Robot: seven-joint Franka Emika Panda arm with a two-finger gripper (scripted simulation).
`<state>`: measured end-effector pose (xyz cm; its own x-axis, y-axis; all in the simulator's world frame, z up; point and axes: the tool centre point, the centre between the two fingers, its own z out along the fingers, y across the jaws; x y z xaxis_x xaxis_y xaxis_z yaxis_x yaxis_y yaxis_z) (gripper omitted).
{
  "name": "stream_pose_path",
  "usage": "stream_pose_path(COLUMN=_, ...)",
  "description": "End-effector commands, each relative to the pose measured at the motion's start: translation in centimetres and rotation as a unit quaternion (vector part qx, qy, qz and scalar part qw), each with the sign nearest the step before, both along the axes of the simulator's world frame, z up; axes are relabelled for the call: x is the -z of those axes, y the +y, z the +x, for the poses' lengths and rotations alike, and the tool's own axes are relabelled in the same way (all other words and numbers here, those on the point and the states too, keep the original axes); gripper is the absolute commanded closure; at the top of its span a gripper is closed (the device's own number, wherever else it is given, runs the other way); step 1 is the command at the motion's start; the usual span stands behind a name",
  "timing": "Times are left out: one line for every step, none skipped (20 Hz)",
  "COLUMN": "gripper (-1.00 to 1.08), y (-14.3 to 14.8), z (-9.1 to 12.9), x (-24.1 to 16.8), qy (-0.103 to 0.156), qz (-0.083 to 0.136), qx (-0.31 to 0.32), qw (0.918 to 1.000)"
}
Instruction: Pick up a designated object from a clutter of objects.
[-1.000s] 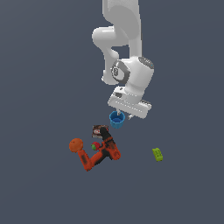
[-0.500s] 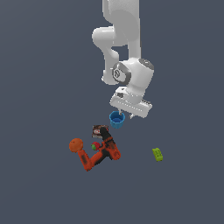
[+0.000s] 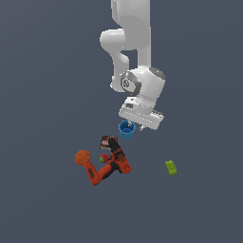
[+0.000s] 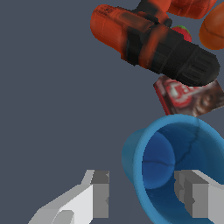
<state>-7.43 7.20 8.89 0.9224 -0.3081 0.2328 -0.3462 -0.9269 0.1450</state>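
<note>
the arm hangs down from the top of the exterior view, and its gripper (image 3: pixel 130 124) sits right over the blue cup (image 3: pixel 126 129), which shows just under the wrist on the exterior view's left side of the hand. in the wrist view the cup (image 4: pixel 175 168) is big and close, its hollow round mouth turned toward the camera, tapering back to a narrower base. one finger (image 4: pixel 199 192) is over the open mouth, clear of the near rim wall; the other finger (image 4: pixel 94 194) stands outside, with a clear strip of floor between it and the cup's outer wall. so the gripper is spread — straddling one side of the rim, not pinching it.

the rest of the pile lies just beyond the cup. a dark box (image 3: pixel 107 141) with a red label is nearest, close beside the cup's rim in the wrist view (image 4: pixel 190 97). next to it is the red-orange drill (image 3: pixel 110 166) with a black front end (image 4: pixel 153 43), lying on its side. an orange ball (image 3: pixel 82 157) rests at the end of the drill on the exterior view's left, and a tiny red-green fruit (image 3: pixel 103 159) is tucked against the drill between ball and box. a lime-green block (image 3: pixel 170 167) lies on its own — well apart from the others, toward the exterior view's right.
</note>
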Motion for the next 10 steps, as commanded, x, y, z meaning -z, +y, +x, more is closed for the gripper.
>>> stream_pose_path(gripper=-0.20, y=-0.17, z=0.08, x=0.81, qy=0.000, qz=0.000, qx=0.000, qw=1.0000)
stream_pose_path(gripper=-0.20, y=-0.22, z=0.11, x=1.07, qy=0.000, qz=0.000, qx=0.000, qw=1.0000)
stream_pose_path(gripper=-0.20, y=-0.26, z=0.15, x=1.27, qy=0.000, qz=0.000, qx=0.000, qw=1.0000)
stream_pose_path(gripper=-0.20, y=-0.28, z=0.19, x=1.43, qy=0.000, qz=0.000, qx=0.000, qw=1.0000)
stream_pose_path(gripper=-0.20, y=-0.32, z=0.22, x=1.50, qy=0.000, qz=0.000, qx=0.000, qw=1.0000)
stream_pose_path(gripper=-0.20, y=-0.32, z=0.25, x=1.56, qy=0.000, qz=0.000, qx=0.000, qw=1.0000)
stream_pose_path(gripper=-0.20, y=-0.32, z=0.27, x=1.58, qy=0.000, qz=0.000, qx=0.000, qw=1.0000)
stream_pose_path(gripper=1.08, y=-0.32, z=0.27, x=1.58, qy=0.000, qz=0.000, qx=0.000, qw=1.0000)
stream_pose_path(gripper=1.08, y=-0.32, z=0.27, x=1.58, qy=0.000, qz=0.000, qx=0.000, qw=1.0000)
stream_pose_path(gripper=1.08, y=-0.32, z=0.27, x=1.58, qy=0.000, qz=0.000, qx=0.000, qw=1.0000)
